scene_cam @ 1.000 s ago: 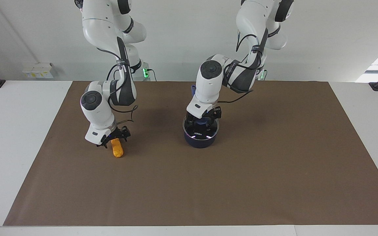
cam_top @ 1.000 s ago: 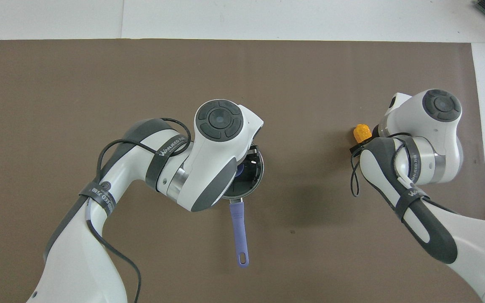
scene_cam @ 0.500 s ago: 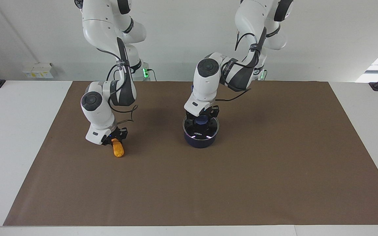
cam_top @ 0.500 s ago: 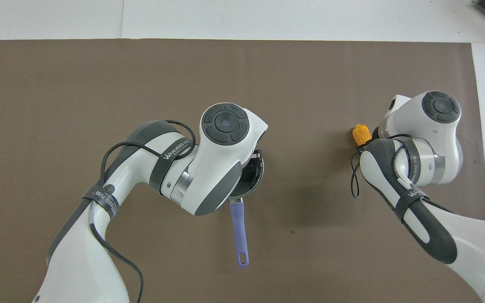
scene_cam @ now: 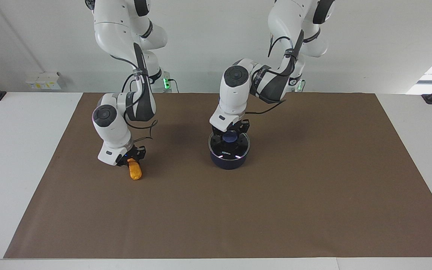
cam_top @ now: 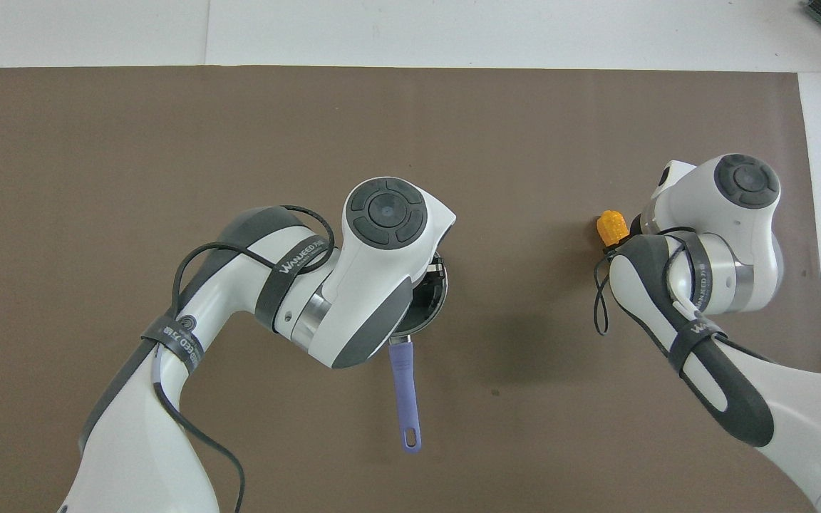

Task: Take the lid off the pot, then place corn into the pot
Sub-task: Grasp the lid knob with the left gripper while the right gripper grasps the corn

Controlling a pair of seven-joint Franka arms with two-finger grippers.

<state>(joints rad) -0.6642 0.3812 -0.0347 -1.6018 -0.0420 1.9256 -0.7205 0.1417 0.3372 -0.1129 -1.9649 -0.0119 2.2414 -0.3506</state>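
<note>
The dark blue pot (scene_cam: 228,163) stands mid-table on the brown mat, and its long handle (cam_top: 403,388) points toward the robots. The glass lid (scene_cam: 235,149) with its blue knob (scene_cam: 230,138) lies on the pot or just above it; I cannot tell which. My left gripper (scene_cam: 230,132) is shut on the knob from above. The orange-yellow corn (scene_cam: 136,172) is toward the right arm's end, its free end low at the mat. My right gripper (scene_cam: 132,160) is shut on its upper end. In the overhead view only the corn's tip (cam_top: 611,226) shows; both grippers are hidden under their arms.
The brown mat (scene_cam: 276,210) covers most of the white table (scene_cam: 13,150). Small white boxes (scene_cam: 43,80) stand by the wall past the right arm's end of the table. Nothing else lies on the mat.
My right gripper has shut on the corn. My left gripper's fingers have drawn in on the lid's knob, and the left hand has shifted slightly sideways. The pot has not moved.
</note>
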